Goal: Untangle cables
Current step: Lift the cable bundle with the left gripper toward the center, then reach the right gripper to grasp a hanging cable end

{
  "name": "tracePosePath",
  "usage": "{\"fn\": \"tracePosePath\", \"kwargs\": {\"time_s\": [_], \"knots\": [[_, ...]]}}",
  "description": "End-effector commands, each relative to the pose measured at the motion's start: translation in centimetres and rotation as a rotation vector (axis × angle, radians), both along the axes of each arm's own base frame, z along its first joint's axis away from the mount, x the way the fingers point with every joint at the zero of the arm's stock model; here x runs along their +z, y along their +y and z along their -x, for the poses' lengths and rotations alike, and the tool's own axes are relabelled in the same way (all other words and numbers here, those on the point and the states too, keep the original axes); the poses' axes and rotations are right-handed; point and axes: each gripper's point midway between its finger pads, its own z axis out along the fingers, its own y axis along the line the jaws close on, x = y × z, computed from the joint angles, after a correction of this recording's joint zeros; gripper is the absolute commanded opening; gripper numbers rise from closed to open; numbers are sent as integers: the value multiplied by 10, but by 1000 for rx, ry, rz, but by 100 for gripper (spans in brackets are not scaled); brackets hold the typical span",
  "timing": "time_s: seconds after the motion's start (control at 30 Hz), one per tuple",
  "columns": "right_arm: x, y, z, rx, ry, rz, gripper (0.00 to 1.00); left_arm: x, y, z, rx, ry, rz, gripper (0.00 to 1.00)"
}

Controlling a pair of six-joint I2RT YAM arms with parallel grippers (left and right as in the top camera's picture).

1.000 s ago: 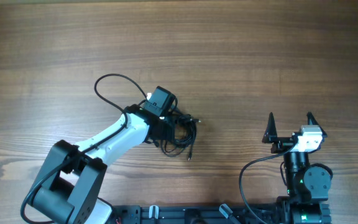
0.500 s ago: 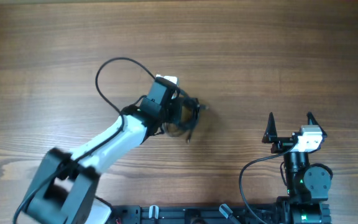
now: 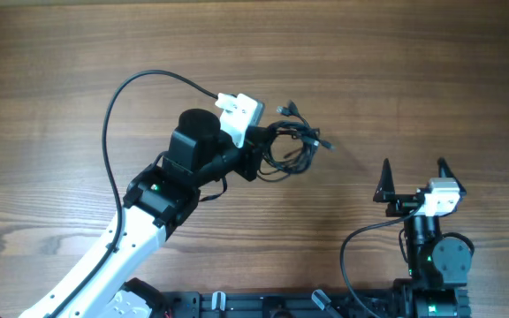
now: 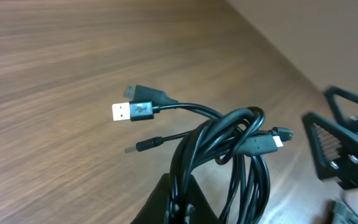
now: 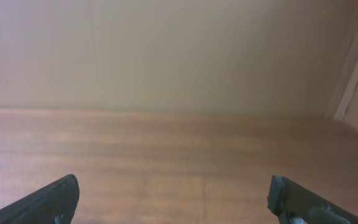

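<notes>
The tangled black cables [image 3: 290,147] hang as one bundle from my left gripper [image 3: 253,159], which is shut on several strands. In the left wrist view the cables [image 4: 229,146] loop up from between my fingers [image 4: 166,199], with a USB plug [image 4: 132,111], a thin barrel plug and a small connector sticking out to the left and right. The bundle is lifted above the wooden table [image 3: 396,71]. My right gripper [image 3: 413,177] stands open at the lower right, well apart from the cables; its fingertips [image 5: 61,196] have only bare table between them.
The left arm's own thick black wire [image 3: 126,97] arcs up and left of the wrist. The right arm's base [image 3: 436,256] and its wire sit at the table's front edge. In the left wrist view, the right gripper [image 4: 347,155] shows at the right edge.
My left gripper closed on the cable bundle, then lifted it and carried it up and to the right. The right arm has not moved.
</notes>
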Motion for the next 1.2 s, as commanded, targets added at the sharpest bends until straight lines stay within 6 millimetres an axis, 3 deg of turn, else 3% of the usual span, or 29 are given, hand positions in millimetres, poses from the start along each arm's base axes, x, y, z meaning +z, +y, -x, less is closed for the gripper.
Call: {"fn": "tracePosePath", "kwargs": {"time_s": [0.0,0.13,0.27,0.4,0.53,0.7,0.87,0.97,1.07,1.17], "knots": [[24,7,2,43,-98,13,100,20,-14,16,-120,-35,59,4],[73,57,22,339,-263,18,100,28,-22,27,-237,-114,58,4],[92,79,39,486,-176,-61,100,35,-29,37,-343,-202,58,4],[113,99,65,608,-107,34,100,41,-32,40,-425,-341,18,4],[124,104,75,641,3,55,100,59,-35,35,-423,-441,43,4],[133,104,61,644,158,-1,100,74,-40,42,-469,-499,92,4],[140,107,55,666,133,17,100,78,-41,43,-461,-461,130,4],[134,109,58,690,128,112,94,93,-45,51,-495,-453,210,4],[126,127,76,842,77,289,92,108,-46,52,-481,-424,285,4],[122,128,78,857,29,428,83,112,-48,67,-567,-419,316,4]]}}
